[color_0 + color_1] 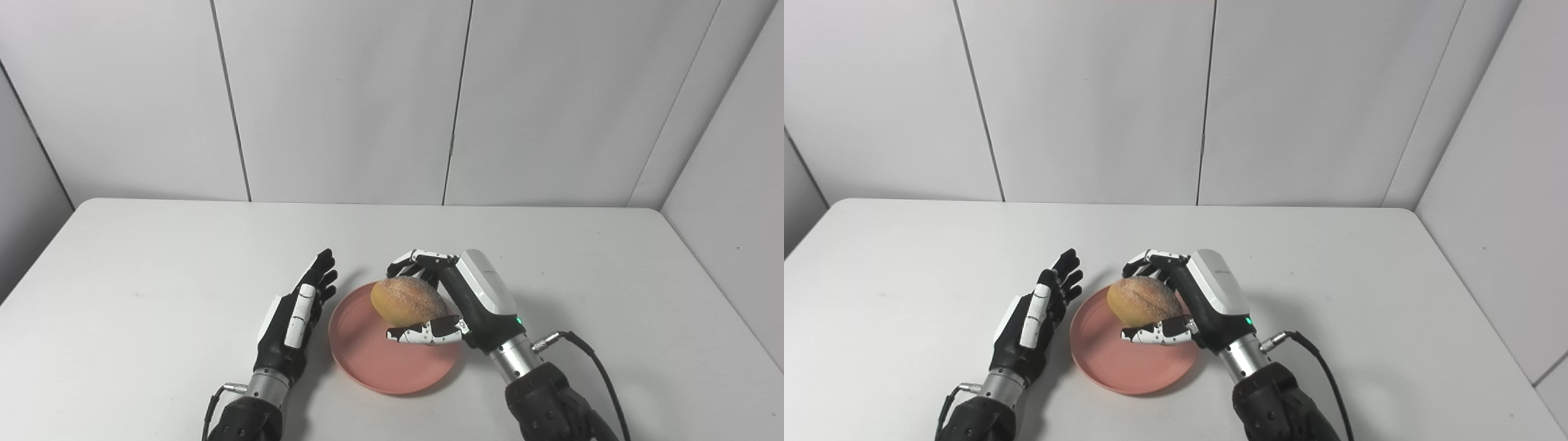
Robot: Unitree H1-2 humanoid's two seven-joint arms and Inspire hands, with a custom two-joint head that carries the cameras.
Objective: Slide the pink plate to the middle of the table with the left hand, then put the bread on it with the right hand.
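Right hand [471, 300]: fingers [422, 334] curled round the golden-brown, sugar-dusted oval bread roll [408, 301], thumb beneath, the others over its far side. The roll's long axis runs roughly left to right; it sits directly over the round pink plastic plate [373, 361], whether touching cannot be told. Left hand [297, 318]: fingers straight, together, holding nothing, just beside the plate's left rim. Plate lies mid-width, near the front, on the white counter [153, 275].

The table [153, 257] is bare from 9 round to 3 o'clock of the plate [367, 361]. The left hand [297, 315] blocks 9, the right hand [471, 300] blocks 3.
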